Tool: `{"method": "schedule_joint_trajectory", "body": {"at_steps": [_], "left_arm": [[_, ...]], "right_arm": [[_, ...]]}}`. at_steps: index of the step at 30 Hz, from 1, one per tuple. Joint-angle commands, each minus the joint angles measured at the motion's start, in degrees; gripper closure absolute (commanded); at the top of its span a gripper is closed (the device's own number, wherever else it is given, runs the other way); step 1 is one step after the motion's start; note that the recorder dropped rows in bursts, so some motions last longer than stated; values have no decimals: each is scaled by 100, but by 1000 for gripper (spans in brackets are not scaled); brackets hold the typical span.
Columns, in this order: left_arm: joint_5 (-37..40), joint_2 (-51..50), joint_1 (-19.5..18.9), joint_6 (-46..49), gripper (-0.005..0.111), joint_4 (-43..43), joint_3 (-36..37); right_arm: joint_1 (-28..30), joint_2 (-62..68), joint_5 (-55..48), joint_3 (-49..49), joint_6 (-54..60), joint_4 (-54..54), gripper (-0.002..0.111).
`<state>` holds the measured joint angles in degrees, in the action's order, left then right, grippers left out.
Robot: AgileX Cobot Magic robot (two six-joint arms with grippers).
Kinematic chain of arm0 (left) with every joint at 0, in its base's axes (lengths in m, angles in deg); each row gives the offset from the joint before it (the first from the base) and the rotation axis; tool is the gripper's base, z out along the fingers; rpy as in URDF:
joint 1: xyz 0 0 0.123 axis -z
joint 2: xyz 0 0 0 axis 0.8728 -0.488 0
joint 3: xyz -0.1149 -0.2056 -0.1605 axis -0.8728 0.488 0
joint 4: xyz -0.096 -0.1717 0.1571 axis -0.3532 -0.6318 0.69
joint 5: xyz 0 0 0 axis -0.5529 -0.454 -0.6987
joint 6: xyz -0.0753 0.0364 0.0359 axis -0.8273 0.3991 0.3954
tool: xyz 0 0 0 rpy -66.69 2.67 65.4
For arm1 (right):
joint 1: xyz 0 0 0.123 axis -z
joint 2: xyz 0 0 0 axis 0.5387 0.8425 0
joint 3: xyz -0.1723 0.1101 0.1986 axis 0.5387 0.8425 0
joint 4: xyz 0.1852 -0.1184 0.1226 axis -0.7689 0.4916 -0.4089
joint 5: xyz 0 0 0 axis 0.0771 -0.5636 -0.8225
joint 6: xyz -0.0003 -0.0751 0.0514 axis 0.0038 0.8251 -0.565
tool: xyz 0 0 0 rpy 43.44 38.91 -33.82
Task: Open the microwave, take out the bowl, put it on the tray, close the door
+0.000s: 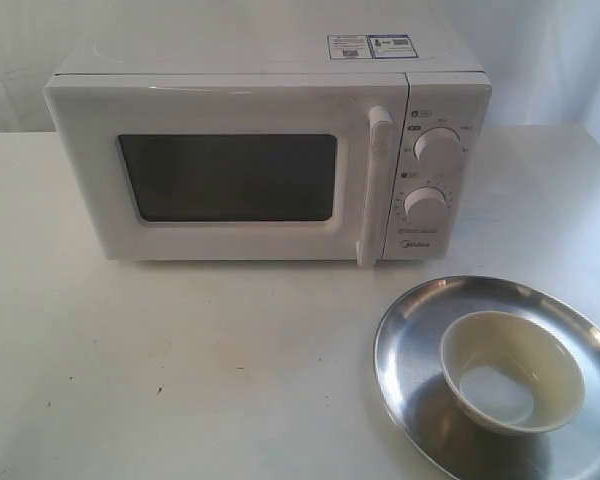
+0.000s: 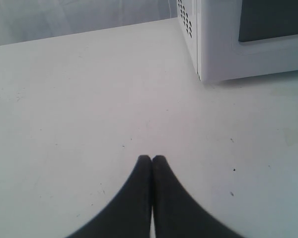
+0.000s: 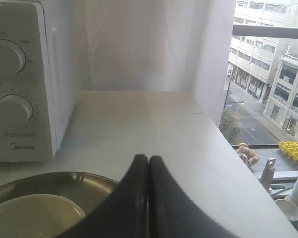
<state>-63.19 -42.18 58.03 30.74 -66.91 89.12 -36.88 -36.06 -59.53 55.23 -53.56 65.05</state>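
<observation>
Both my jaws are closed and hold nothing: the left jaws' tips press together over the bare table [image 1: 180,370], and the right jaws' tips meet the same way above the tray's near rim.

The microwave [image 1: 230,60] stands at the back of the table, its long axis running left to right and its front facing the exterior camera. The door [image 1: 230,180] is shut flat, and the handle [image 1: 375,185] stands upright between the window and the knobs [image 1: 438,148].

The tray [image 1: 410,350] lies flat in front of the knob end. The bowl [image 1: 515,370] sits upright in it, mouth up.

From my right jaws, bowl and tray lie just beneath, partly hidden behind them. From my left jaws, the microwave's corner is ahead, well apart.
</observation>
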Motion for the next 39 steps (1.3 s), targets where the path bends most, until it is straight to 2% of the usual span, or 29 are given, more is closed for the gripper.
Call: {"method": "schedule_joint_trajectory", "body": {"at_steps": [1,5,39], "left_arm": [[-2,12,5,-33,107,-22,19],[-2,12,5,-33,107,-22,19],[-2,12,5,-33,107,-22,19]], "right_arm": [[-276,-33,31,29,74,41,108],[-499,-33,31,29,74,41,108],[-497,-33,-3,29,74,31,108]]}}
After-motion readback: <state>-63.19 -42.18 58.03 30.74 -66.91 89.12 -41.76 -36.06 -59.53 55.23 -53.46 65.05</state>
